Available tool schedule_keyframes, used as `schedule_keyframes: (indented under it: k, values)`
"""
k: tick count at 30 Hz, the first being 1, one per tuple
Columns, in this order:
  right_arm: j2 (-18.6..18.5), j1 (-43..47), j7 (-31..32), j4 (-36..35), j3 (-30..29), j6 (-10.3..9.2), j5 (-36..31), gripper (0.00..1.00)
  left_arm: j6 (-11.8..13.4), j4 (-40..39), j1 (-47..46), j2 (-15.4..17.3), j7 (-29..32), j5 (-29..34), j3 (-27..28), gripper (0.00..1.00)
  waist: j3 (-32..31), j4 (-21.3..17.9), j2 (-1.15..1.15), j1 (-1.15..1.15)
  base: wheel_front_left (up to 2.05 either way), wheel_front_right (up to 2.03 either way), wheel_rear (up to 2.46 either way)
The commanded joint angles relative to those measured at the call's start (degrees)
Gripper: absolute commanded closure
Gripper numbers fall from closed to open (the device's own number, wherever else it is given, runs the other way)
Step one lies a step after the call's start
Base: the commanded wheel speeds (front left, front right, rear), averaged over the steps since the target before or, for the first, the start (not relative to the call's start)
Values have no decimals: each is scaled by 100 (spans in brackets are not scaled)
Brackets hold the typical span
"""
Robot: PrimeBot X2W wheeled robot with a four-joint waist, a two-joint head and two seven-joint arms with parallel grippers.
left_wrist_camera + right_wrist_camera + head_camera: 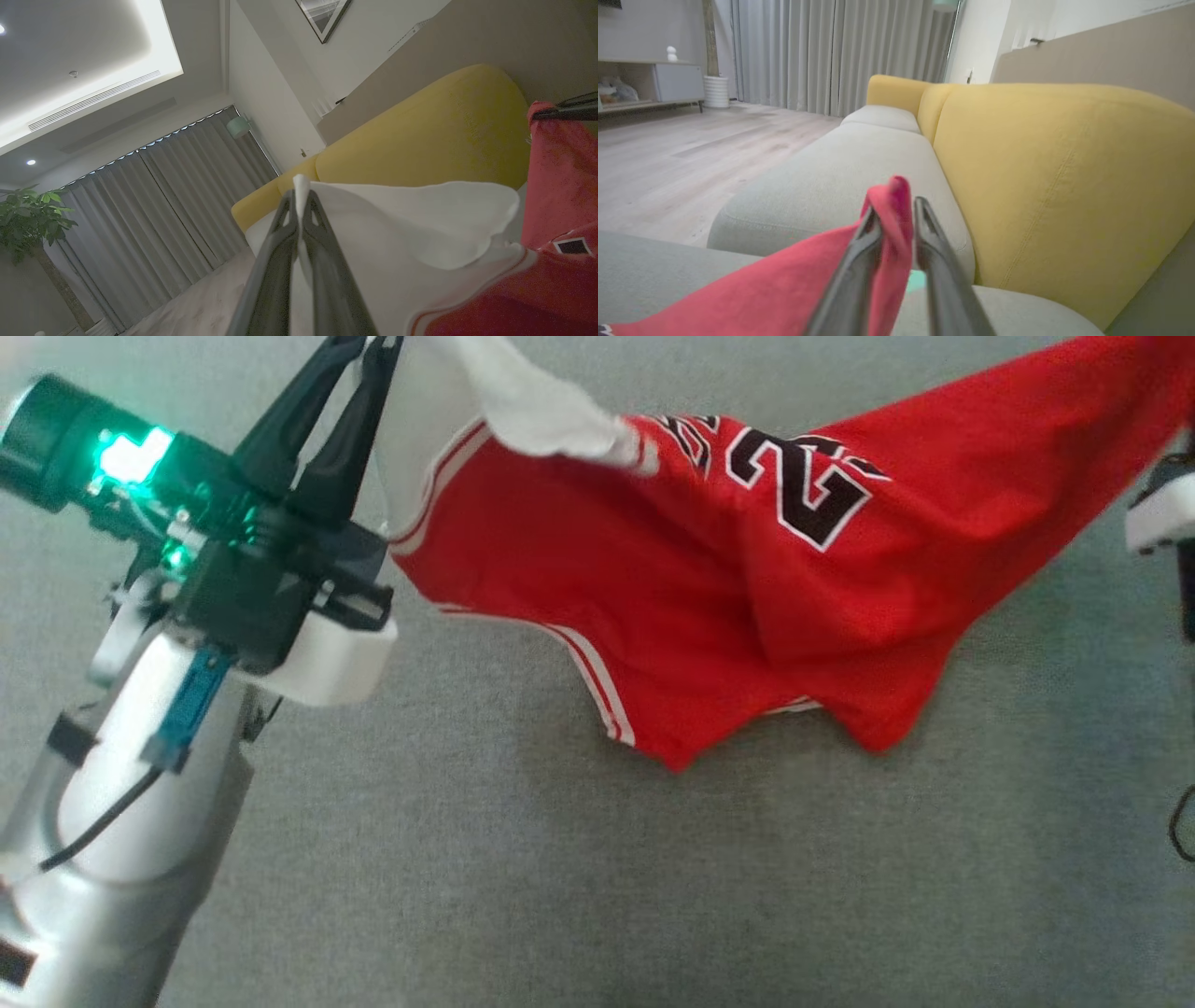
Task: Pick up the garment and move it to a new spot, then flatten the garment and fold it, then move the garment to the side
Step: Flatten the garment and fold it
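The garment (653,579) is a red jersey with black-and-white numbers, white trim and a white inside. It hangs stretched between my two grippers above the grey sofa seat (467,877), its lower edge sagging toward the cushion. My left gripper (372,343) is shut on a white fold of the garment (411,219), which is pinched between the tips of the left gripper (301,196). In the right wrist view my right gripper (896,210) has its jaws slightly parted. A red corner of the garment (784,289) lies between them, against the left finger, and a gap shows beside the right finger.
A yellow backrest (1064,186) runs along the seat's far side. A wooden floor (668,154), grey curtains (808,51) and a low cabinet (668,84) lie beyond the sofa's end. A potted plant (28,219) stands by the curtains.
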Motion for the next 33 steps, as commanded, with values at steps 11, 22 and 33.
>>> schedule_keyframes:
  k: [11, 22, 33]
  values:
    - [555, 1011, -77, -1244, 365, -4, -161, 0, 362, 714, -362, 252, -397, 249, 233, 100, 56, -362, 0, -2, 0, 0, 0]
    - [1241, 3307, -78, -2716, 994, -4, -209, 0, 450, 1021, 70, 621, -475, 63, 427, 100, -338, -833, 0, -2, 0, 0, 0]
    - [1395, 3912, -78, -2029, 1610, -4, -269, 0, 435, 1160, 63, 661, -496, -13, 337, 100, -449, -827, 0, -2, 0, 0, 0]
